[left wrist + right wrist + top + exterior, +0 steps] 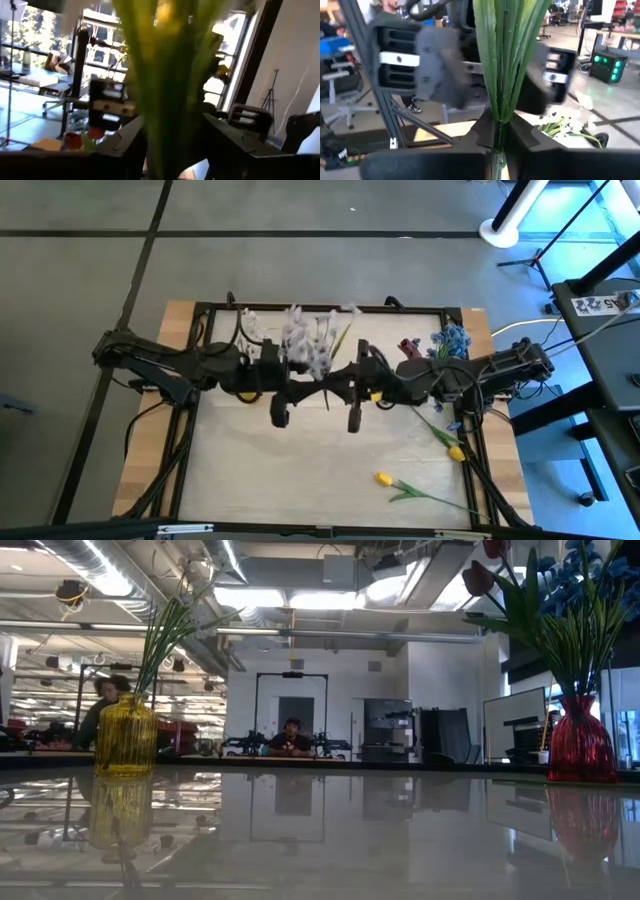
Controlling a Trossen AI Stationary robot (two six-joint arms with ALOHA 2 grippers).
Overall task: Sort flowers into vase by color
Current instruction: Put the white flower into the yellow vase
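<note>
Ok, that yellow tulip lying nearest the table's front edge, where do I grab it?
Grip the yellow tulip on its thin stem past the leaves, coming straight down with the fingers across the stem: it lies flat on the table, and the bloom would likely crush. The right gripper is nearer, but it is shut on another flower.

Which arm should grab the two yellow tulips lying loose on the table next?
Probably the right: both tulips lie on the table's right side, beside the right arm. The right gripper is shut on a stem for now.
</note>
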